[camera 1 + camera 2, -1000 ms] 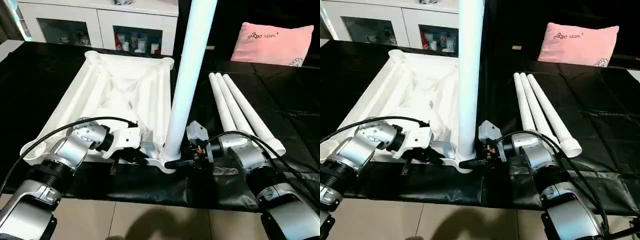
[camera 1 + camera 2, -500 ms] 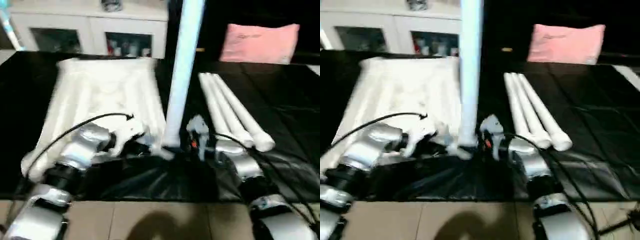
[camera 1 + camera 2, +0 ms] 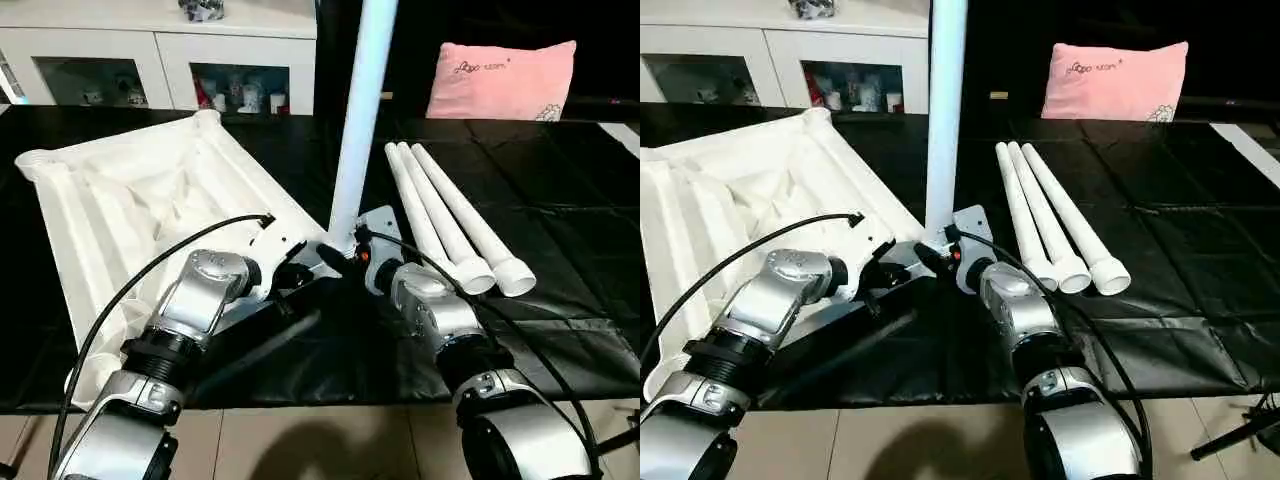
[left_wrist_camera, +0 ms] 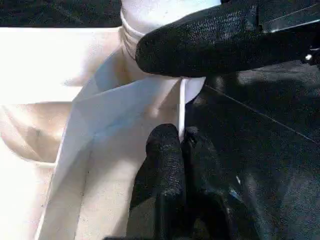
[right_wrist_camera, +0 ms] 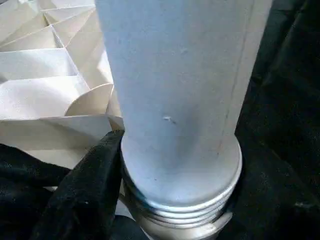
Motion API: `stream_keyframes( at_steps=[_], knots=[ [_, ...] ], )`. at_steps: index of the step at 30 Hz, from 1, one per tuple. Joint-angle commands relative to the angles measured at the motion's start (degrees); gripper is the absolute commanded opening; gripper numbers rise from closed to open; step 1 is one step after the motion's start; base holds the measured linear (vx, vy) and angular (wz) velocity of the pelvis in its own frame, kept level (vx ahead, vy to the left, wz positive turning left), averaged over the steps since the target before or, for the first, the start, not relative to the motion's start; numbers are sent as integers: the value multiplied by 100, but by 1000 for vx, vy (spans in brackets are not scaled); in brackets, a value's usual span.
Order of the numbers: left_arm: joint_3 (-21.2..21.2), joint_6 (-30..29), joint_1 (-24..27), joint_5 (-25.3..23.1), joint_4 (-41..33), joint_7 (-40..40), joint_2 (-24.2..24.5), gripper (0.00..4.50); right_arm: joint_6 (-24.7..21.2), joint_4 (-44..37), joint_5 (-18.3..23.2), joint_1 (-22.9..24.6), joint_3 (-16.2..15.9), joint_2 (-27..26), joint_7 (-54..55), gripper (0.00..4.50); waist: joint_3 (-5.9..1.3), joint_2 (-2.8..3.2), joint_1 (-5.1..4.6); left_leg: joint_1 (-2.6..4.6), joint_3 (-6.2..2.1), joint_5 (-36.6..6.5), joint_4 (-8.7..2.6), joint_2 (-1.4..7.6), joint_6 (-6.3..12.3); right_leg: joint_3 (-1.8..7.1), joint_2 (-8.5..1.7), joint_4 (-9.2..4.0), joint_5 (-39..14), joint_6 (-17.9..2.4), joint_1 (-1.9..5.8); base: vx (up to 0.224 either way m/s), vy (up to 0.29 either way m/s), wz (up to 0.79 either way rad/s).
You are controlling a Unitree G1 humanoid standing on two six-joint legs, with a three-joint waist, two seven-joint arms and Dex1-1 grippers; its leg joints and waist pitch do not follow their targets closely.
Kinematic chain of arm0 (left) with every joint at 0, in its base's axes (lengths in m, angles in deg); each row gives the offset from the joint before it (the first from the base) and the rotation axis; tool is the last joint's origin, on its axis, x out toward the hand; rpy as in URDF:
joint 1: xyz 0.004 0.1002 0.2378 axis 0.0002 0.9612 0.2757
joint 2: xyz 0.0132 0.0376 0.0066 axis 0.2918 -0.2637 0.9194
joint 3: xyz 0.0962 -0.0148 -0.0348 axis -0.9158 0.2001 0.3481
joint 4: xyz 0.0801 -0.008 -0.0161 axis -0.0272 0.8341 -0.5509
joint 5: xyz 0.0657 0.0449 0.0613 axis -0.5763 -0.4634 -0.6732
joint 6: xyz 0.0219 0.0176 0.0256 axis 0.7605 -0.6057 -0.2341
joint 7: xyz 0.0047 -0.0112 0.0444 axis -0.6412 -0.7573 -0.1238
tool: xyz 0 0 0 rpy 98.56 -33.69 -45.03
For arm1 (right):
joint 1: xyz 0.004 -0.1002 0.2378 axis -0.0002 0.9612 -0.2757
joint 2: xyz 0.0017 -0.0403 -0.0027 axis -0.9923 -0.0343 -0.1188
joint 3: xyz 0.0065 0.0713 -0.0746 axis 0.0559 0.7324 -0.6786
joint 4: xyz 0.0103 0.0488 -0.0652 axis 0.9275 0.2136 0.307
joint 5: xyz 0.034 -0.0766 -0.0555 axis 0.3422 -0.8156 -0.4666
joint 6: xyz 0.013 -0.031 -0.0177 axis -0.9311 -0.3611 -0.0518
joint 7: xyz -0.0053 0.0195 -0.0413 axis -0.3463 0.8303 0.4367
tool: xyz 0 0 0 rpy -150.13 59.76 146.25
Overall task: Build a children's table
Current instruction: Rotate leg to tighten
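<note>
**Leg upright in corner socket, both grippers at its base**

Table top (image 3: 130, 210) lying upside down on black sheet (image 3: 560, 200), ribbed underside up, set at an angle to the sheet's edge. One leg (image 3: 362, 110) standing upright in the near corner socket (image 4: 150, 30), threads at its base showing above the socket in the right wrist view. Left gripper (image 4: 179, 150) pinched tight on the thin rim (image 4: 181, 107) of the top, just beside that socket. Right gripper (image 3: 342, 258) spread around the base of the upright leg, one finger (image 5: 85, 185) against its side. Three spare legs (image 3: 450, 215) lying side by side on the sheet, to the right of the upright one. Pink pillow (image 3: 500, 78) at the far right, white cabinet (image 3: 160, 55) behind.
</note>
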Motion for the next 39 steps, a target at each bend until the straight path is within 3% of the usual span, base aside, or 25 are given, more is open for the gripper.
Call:
stream_keyframes(
  at_steps=[1, 5, 9, 13, 19, 22, 23, 24, 28, 29, 30, 39],
  knots=[
    [-270, 142, -86, -75, 28, 123, -155, 0, -162, -31, 99, 29, -380, -537, -491, 348, -305, 58, 28, -161, 71, -785, -380, -26, 259, 273, -373, -462, -1001, -1125, 347, 0, 0, 0],
    [-317, 331, -31, -160, 89, 67, -41, 0, -122, -172, 110, 156, -346, -370, -496, 393, -291, 56, 19, -142, 83, -853, -389, -19, 281, 277, -383, -483, -1125, -1143, 337, 0, 0, 0],
    [-370, 845, 7, -171, 248, -146, 223, 0, 49, -705, 136, 607, -380, 31, -983, 437, -278, 20, 58, -134, 83, -906, -401, -19, 319, 280, -388, -526, -1388, -979, 337, 0, 0, 0],
    [-397, 1196, 36, -109, 346, -658, 578, 0, 59, -1491, 241, 1121, -551, 638, -1793, 446, -297, 7, 118, -148, 95, -627, -395, -11, 430, 285, -383, -482, -943, -991, 365, 0, 0, 0],
    [-517, 1746, 124, -19, 339, -1285, 918, 0, -10, -1957, 433, 1318, -475, 1102, -2354, 446, -305, 22, 126, -140, 91, -545, -391, -4, 450, 284, -389, -469, -722, -1137, 367, 0, 0, 0],
    [-560, 1986, 129, 25, 397, -1511, 1040, 0, -81, -2169, 493, 1394, -441, 1267, -2519, 446, -327, 30, 129, -133, 105, -376, -372, 3, 481, 286, -379, -410, -273, -1263, 371, 0, 0, 0],
    [-594, 1972, 121, 46, 414, -1686, 1130, 0, -125, -2276, 530, 1429, -430, 1359, -2617, 446, -329, 21, 130, -137, 107, -357, -370, 5, 481, 290, -379, -400, -227, -1270, 377, 0, 0, 0],
    [-591, 1956, 115, 65, 422, -1763, 1179, 0, -143, -2331, 539, 1450, -424, 1429, -2663, 446, -328, 58, 141, -132, 103, -355, -375, 8, 470, 288, -377, -396, -154, -1297, 375, 0, 0, 0],
    [-456, 1807, 34, 140, 532, -1671, 1147, 0, -89, -2336, 519, 1478, -456, 1494, -2671, 446, -315, 18, 153, -138, 114, -479, -375, -8, 404, 286, -382, -417, -367, -1283, 386, 0, 0, 0],
    [-430, 1798, 13, 157, 568, -1646, 1145, 43, -91, -2343, 512, 1492, -474, 1488, -2677, 450, -311, 13, 150, -138, 116, -534, -376, -7, 388, 288, -387, -432, -514, -1249, 382, 0, 0, 0],
    [-401, 1740, -4, 177, 594, -1615, 1134, 54, -88, -2356, 507, 1507, -493, 1482, -2677, 450, -310, -13, 146, -138, 116, -550, -378, -3, 380, 288, -390, -439, -610, -1216, 382, 0, 0, 0],
    [-349, 1687, -137, 166, 774, -1493, 1171, 64, -130, -2437, 528, 1561, -600, 1533, -2729, 450, -309, -10, 156, -144, 112, -462, -369, -6, 384, 288, -392, -432, -641, -1174, 383, 0, 0, 0]
  ],
)
